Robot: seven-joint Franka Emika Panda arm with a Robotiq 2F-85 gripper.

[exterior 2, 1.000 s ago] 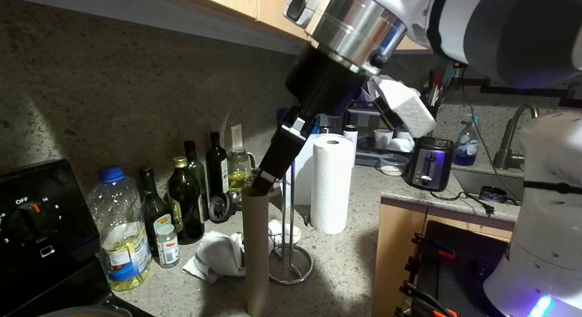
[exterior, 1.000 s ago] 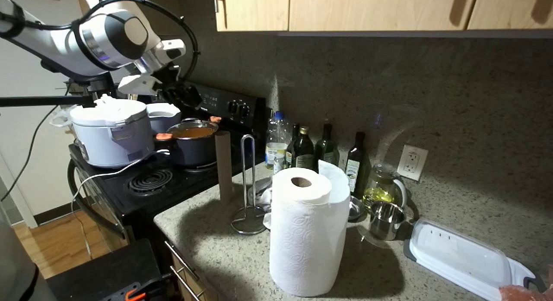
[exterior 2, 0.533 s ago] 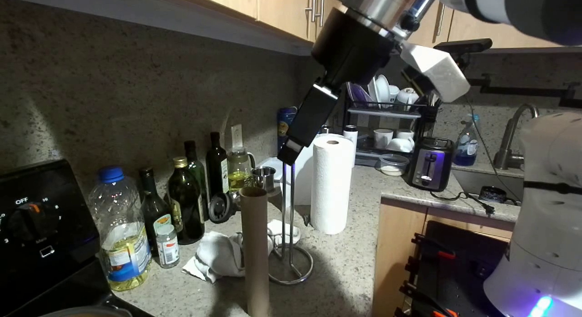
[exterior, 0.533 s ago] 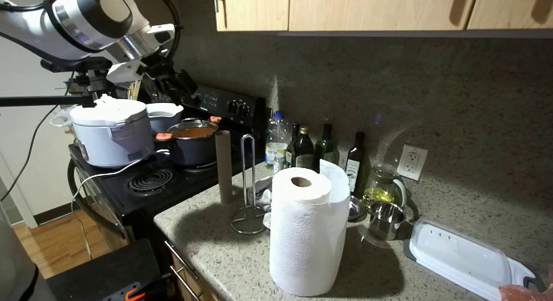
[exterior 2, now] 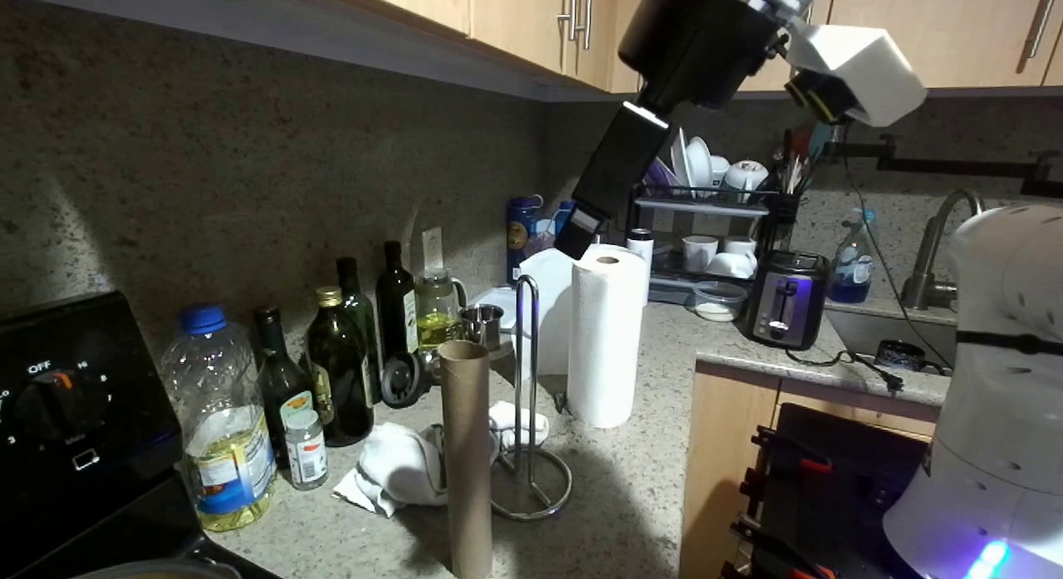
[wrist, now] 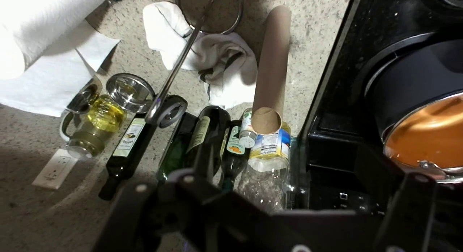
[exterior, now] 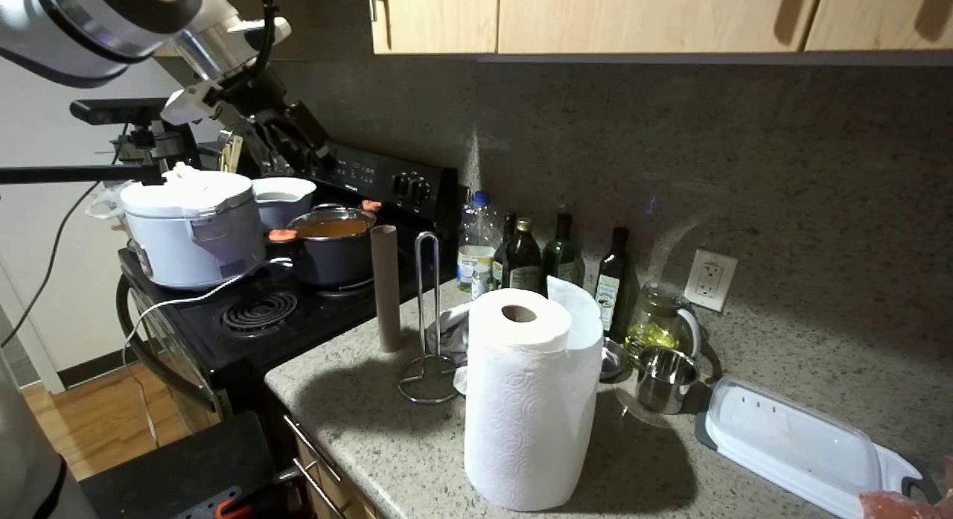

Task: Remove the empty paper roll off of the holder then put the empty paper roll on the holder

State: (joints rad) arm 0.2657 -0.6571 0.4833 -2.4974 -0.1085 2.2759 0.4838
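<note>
Item 1, nearest the wrist: jaws, spread, nothing between them, raised over the surface [exterior 2: 627,467]. Item 2: empty paper roll [exterior 2: 467,463], bare brown cardboard, hollow, standing upright on the surface, off the holder [exterior 2: 533,371] and just beside it. Item 3: the holder itself, upright, its wire loop bare (a crumpled white cloth [exterior 2: 399,467] lies close by). Item 4, farther off: white paper towel roll [exterior 2: 606,346], upright, seemingly no part of the job. Status, by judgement: removal done; return outstanding. Left to do: grip the roll, lift it above the loop, lower it on.
</note>
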